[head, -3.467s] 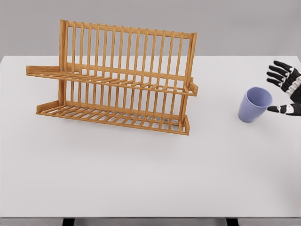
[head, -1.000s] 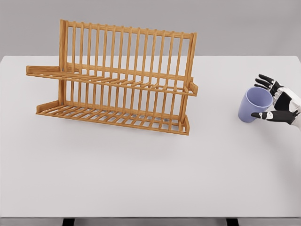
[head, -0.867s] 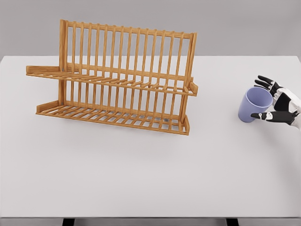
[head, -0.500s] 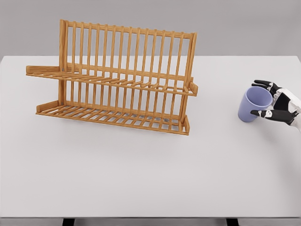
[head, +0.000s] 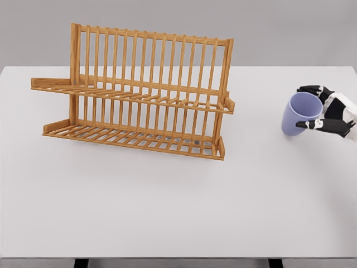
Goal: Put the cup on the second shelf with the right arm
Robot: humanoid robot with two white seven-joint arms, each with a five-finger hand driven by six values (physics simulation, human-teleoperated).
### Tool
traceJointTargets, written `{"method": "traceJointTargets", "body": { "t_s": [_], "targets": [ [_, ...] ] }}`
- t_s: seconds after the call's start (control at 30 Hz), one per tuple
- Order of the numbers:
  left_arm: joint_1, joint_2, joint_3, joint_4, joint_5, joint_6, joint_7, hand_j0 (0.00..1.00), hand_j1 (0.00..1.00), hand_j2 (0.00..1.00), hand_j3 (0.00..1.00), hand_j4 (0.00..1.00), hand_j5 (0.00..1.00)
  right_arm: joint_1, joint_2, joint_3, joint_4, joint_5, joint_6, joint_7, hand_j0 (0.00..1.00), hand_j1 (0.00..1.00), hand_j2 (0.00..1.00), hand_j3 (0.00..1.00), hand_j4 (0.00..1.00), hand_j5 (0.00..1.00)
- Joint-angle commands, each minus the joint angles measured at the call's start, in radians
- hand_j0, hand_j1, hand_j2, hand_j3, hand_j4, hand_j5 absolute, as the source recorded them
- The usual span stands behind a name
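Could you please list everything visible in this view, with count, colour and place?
Table: one, white, fills most of the view.
Dish rack: one, wooden, two slatted shelves, stands on the table left of centre.
Cup: one, lilac, at the table's right side, tilted, mouth toward the camera.
Right robot hand: one, black fingers with white palm, at the right edge, fingers wrapped around the cup.
Left robot hand: not in view.

One lilac cup, one wooden two-shelf rack, one hand, and one white table.
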Motion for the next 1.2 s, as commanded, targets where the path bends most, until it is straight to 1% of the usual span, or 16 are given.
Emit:
{"method": "traceJointTargets", "body": {
  "t_s": [0.0, 0.13, 0.23, 0.33, 0.4, 0.47, 0.8, 0.9, 0.97, 1.0, 1.03, 1.17],
  "targets": [
    [0.000, 0.000, 0.001, 0.000, 0.000, 0.001, 0.000, 1.00, 1.00, 1.00, 1.00, 1.00, 1.00, -0.002, -0.001, -0.002, -0.027, -0.009, 0.005, 0.000, 0.68, 0.68, 0.68, 0.68, 0.68, 0.68],
    [0.000, 0.000, 0.000, 0.000, 0.000, 0.001, 0.000, 1.00, 1.00, 1.00, 1.00, 1.00, 1.00, -0.009, -0.001, -0.004, -0.063, -0.012, 0.008, 0.000, 0.68, 0.68, 0.68, 0.68, 0.68, 0.68],
    [0.000, 0.000, 0.000, 0.000, 0.000, -0.001, 0.000, 1.00, 1.00, 1.00, 1.00, 1.00, 1.00, -0.017, -0.001, -0.005, -0.063, -0.016, 0.008, 0.000, 0.68, 0.68, 0.68, 0.68, 0.68, 0.68],
    [0.000, 0.000, 0.000, 0.000, 0.000, 0.001, 0.000, 1.00, 1.00, 1.00, 1.00, 1.00, 1.00, -0.023, -0.001, -0.007, -0.093, -0.018, 0.009, 0.000, 0.68, 0.68, 0.68, 0.68, 0.68, 0.68],
    [0.000, 0.000, 0.000, 0.000, 0.000, -0.001, 0.000, 1.00, 1.00, 1.00, 1.00, 1.00, 1.00, -0.021, -0.001, -0.039, -0.116, -0.018, 0.025, 0.000, 0.68, 0.68, 0.68, 0.68, 0.68, 0.68],
    [0.000, 0.000, 0.000, 0.000, 0.000, 0.001, 0.000, 1.00, 1.00, 1.00, 1.00, 1.00, 1.00, -0.025, 0.000, -0.041, -0.135, -0.018, 0.029, 0.000, 0.68, 0.68, 0.68, 0.68, 0.68, 0.68],
    [0.000, 0.000, 0.001, 0.000, 0.000, 0.001, 0.000, 1.00, 1.00, 1.00, 1.00, 1.00, 1.00, -0.067, 0.002, -0.041, -0.144, -0.019, 0.045, 0.000, 0.68, 0.68, 0.68, 0.68, 0.68, 0.68],
    [0.000, 0.000, 0.000, 0.000, 0.000, 0.001, 0.000, 1.00, 1.00, 1.00, 1.00, 1.00, 1.00, -0.075, 0.002, -0.042, -0.201, -0.018, 0.075, 0.000, 0.68, 0.68, 0.68, 0.68, 0.68, 0.68],
    [0.000, 0.000, 0.000, 0.000, 0.000, 0.001, 0.000, 1.00, 1.00, 1.00, 1.00, 1.00, 1.00, -0.080, 0.002, -0.042, -0.205, -0.018, 0.077, 0.000, 0.68, 0.68, 0.68, 0.68, 0.68, 0.68],
    [0.000, 0.000, 0.000, 0.000, 0.000, 0.001, 0.000, 1.00, 1.00, 1.00, 1.00, 1.00, 1.00, -0.080, 0.005, -0.042, -0.205, -0.018, 0.075, 0.000, 0.68, 0.68, 0.68, 0.68, 0.68, 0.68],
    [0.000, 0.000, 0.000, 0.000, 0.000, 0.001, 0.000, 1.00, 1.00, 1.00, 1.00, 1.00, 1.00, -0.087, 0.029, -0.039, -0.207, -0.018, 0.077, 0.000, 0.68, 0.68, 0.68, 0.68, 0.68, 0.68],
    [-0.002, 0.000, 0.000, 0.000, 0.000, 0.001, 0.000, 1.00, 1.00, 1.00, 1.00, 1.00, 1.00, -0.106, 0.046, -0.036, -0.210, -0.018, 0.089, 0.000, 0.68, 0.68, 0.68, 0.68, 0.68, 0.68]
  ]
}}
